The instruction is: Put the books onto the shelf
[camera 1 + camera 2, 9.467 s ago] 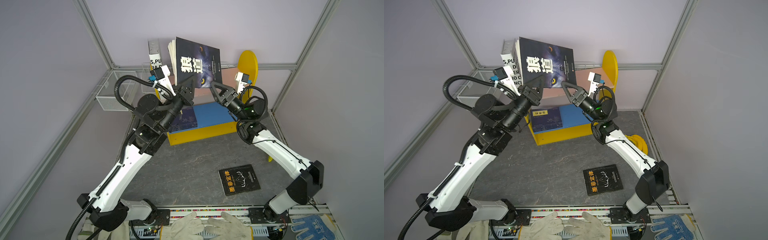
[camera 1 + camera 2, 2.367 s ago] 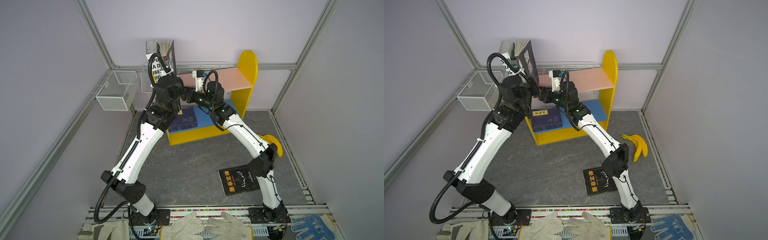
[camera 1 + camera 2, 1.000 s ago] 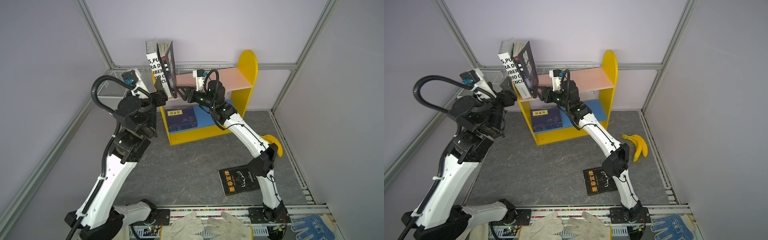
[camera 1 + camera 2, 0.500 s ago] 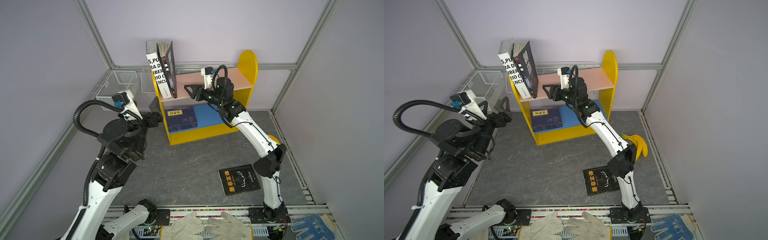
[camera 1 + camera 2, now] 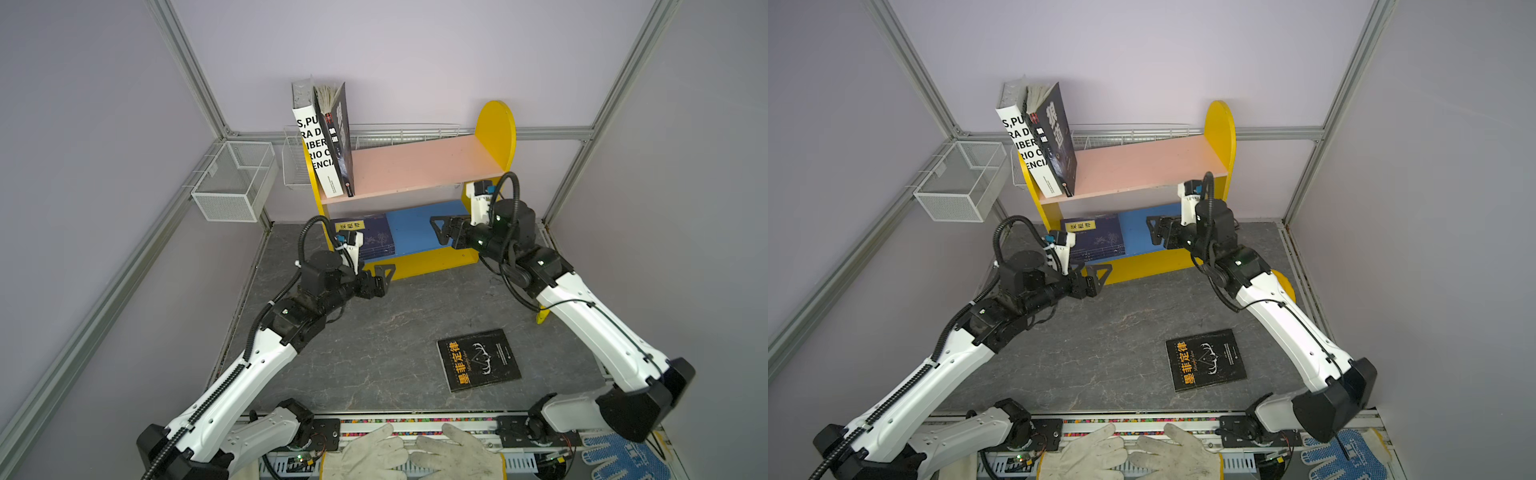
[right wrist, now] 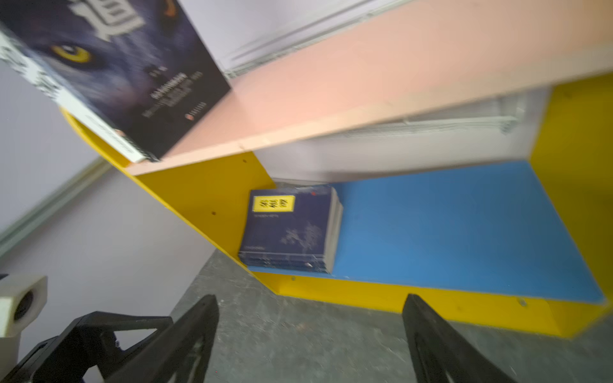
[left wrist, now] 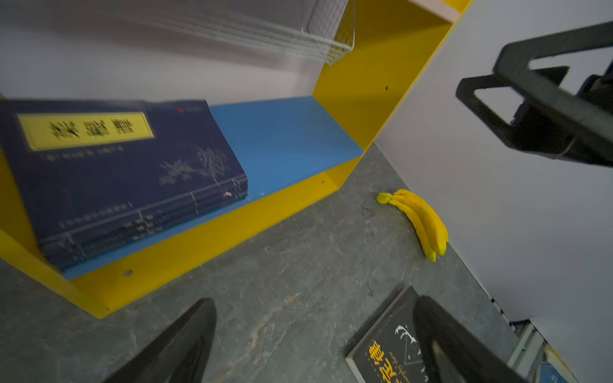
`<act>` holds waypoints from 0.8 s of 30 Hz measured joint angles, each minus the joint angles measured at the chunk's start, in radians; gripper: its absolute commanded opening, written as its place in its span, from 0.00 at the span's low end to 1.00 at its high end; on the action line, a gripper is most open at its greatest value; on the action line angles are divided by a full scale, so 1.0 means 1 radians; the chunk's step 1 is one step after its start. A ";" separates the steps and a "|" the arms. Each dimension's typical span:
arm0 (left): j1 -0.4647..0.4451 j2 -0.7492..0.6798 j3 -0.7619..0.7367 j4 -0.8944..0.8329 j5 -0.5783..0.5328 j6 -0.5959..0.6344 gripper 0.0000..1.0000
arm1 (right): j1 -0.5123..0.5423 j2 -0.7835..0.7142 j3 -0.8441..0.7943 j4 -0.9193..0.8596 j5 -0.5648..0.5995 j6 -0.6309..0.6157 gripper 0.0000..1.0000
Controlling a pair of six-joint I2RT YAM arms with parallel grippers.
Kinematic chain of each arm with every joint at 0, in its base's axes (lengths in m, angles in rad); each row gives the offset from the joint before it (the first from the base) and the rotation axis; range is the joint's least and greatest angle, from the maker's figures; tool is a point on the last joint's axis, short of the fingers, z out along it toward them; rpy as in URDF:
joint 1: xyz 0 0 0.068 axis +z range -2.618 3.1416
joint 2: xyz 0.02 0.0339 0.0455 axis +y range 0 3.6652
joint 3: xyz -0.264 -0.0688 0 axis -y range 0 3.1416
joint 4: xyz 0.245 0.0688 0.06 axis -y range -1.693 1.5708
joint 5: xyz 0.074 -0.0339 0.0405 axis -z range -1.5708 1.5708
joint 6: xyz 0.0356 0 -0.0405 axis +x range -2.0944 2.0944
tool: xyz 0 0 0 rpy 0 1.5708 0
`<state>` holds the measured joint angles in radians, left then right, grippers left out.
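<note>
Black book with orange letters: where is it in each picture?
In a top view: black book flat on the grey floor, in front of the shelf.
In a top view: black book, same place.
Left wrist view: black book on the floor, partly behind a finger of the left claw.
Right wrist view: not in it.
Shared landmark: blue board, in all four.

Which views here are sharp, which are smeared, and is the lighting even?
Both top views: sharp, evenly lit, no glare; the black book has a clearly readable title. Right wrist view: motion-smeared, the pink board streaked along its edge. Left wrist view: milder blur, the yellow label on the navy books fuzzy, the wire basket streaked.
</note>
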<state>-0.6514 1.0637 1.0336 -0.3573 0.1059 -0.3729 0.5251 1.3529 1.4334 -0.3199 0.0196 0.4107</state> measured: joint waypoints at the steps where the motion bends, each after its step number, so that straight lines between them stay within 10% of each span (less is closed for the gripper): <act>1: -0.022 0.016 -0.018 0.010 0.009 -0.017 0.92 | -0.029 -0.021 -0.041 -0.027 0.007 0.011 0.91; 11: -0.321 0.360 -0.084 0.134 0.035 -0.122 0.92 | -0.241 -0.185 -0.604 -0.264 -0.006 0.204 0.97; 24: -0.405 0.636 -0.067 0.149 0.200 -0.249 0.87 | -0.283 -0.165 -0.766 -0.285 -0.043 0.221 0.97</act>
<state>-1.0565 1.6997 0.9668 -0.2085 0.3061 -0.6216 0.2417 1.1881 0.6670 -0.6052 -0.0231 0.6319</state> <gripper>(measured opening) 0.882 0.973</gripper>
